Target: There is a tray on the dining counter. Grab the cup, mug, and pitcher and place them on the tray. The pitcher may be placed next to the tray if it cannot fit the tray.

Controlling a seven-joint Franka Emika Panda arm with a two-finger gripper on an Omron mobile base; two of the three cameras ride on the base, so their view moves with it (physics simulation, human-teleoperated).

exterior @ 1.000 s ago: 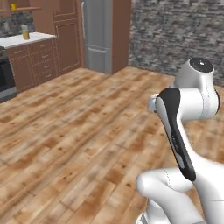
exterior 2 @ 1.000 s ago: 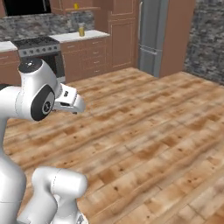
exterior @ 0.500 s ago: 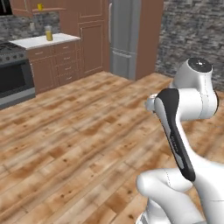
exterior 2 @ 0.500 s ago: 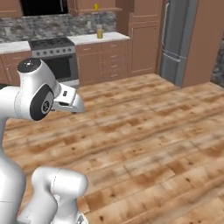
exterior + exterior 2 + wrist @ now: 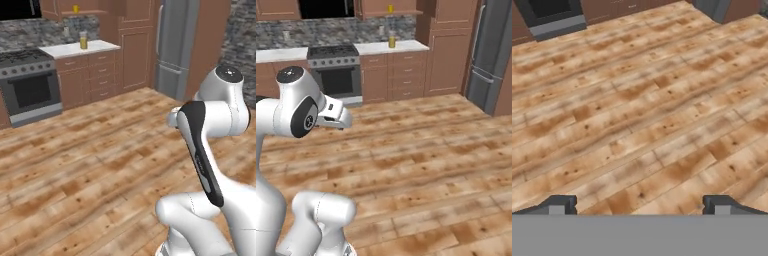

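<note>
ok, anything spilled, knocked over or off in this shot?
Nothing stands out. The wood plank floor is clean, the black-and-steel stove is shut, and a tall glass with yellow liquid stands upright on the white counter. The tool is open, holding nothing.

**Arm folded high, jaws wide**

The white arm rises from its base, bends at a dark-jointed elbow and folds back toward its shoulder. The gripper [image 5: 639, 206] points forward and downward, its two dark fingertips [image 5: 558, 205] standing far apart, with nothing between them.
</note>
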